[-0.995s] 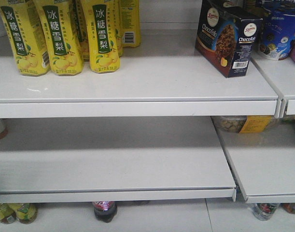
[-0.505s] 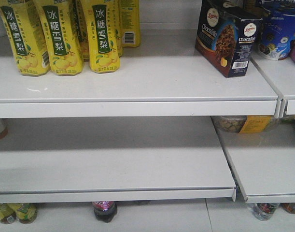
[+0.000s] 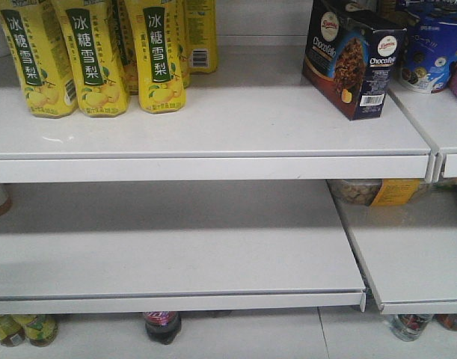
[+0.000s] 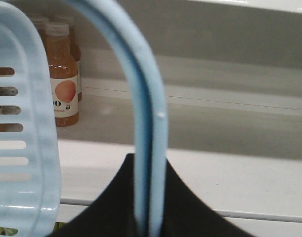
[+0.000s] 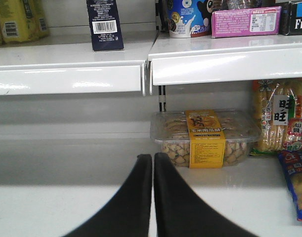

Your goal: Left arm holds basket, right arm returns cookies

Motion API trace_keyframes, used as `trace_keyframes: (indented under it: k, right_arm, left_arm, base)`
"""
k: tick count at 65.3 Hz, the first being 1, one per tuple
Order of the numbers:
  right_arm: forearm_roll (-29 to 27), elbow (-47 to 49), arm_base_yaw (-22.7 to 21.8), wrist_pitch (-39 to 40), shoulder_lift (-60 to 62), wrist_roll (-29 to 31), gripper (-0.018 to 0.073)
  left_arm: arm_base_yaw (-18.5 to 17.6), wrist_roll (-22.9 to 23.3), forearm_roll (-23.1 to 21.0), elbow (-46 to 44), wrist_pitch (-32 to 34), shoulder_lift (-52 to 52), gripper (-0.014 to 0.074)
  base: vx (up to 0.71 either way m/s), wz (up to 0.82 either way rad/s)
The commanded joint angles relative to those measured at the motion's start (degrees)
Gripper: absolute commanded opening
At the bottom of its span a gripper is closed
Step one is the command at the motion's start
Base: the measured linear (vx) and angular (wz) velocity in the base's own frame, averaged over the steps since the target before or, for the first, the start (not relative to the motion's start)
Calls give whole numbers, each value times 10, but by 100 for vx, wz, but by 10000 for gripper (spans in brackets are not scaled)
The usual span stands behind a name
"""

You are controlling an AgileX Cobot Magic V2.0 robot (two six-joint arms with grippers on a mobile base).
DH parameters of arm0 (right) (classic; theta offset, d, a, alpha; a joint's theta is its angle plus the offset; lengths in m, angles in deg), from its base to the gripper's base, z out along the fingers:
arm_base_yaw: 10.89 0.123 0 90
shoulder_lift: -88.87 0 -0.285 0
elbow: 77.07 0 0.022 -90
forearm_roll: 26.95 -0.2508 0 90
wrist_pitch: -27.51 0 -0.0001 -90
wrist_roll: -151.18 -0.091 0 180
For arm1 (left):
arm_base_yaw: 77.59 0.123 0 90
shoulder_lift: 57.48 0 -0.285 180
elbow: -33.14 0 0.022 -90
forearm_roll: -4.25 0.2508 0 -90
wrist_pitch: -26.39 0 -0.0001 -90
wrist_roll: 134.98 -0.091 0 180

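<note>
Cookies [image 3: 353, 58] are standing upright on the top shelf [image 3: 213, 127], at its right end, well apart from the yellow pear-drink bottles [image 3: 93, 56] on the left and just beside a round blue tub [image 3: 436, 48]. Left gripper [image 4: 150, 197] is gripping the basket [image 4: 22, 148] by its light blue handle [image 4: 148, 123], jaws clenched around it. Right gripper [image 5: 153, 197] is hanging before the lower shelf, jaws pressed together and holding nothing, with a clear snack box [image 5: 205, 138] behind.
</note>
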Motion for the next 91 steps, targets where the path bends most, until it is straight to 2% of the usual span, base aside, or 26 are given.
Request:
trace_keyframes:
  k: [1,48,56,66,70,74,80,91]
  right_arm:
    - [6,14,-2,40,-7,6,-8]
    - [3,14,-2,37,-2,9,-8]
    - [-16,14,-22,34,-2,72,-8]
    - [-134,10,-91,38,-4,195,-8]
    - [-166,-6,-108,57,-4,241,-8]
    - [-191,-33,-118,97,-2,263,-8]
    - [-193,-80,-116,172,14,253,-8]
    - [-190,-147,-116,252,55,224,-8]
  left_arm:
    - [0,-9,11,-14,53,10,-6]
    - [0,-9,11,-14,53,10,-6]
    - [0,-9,11,-14,53,10,-6]
    - [0,-9,11,-14,53,10,-6]
    - [0,-9,11,-14,53,10,-6]
    - [0,-9,11,-14,53,10,-6]
    - [0,-9,11,-14,53,10,-6]
    - [0,-9,11,-14,53,10,-6]
  base:
    - [0,0]
    - [0,0]
    - [0,0]
    - [0,0]
    - [0,0]
    - [0,0]
    - [0,0]
    - [0,0]
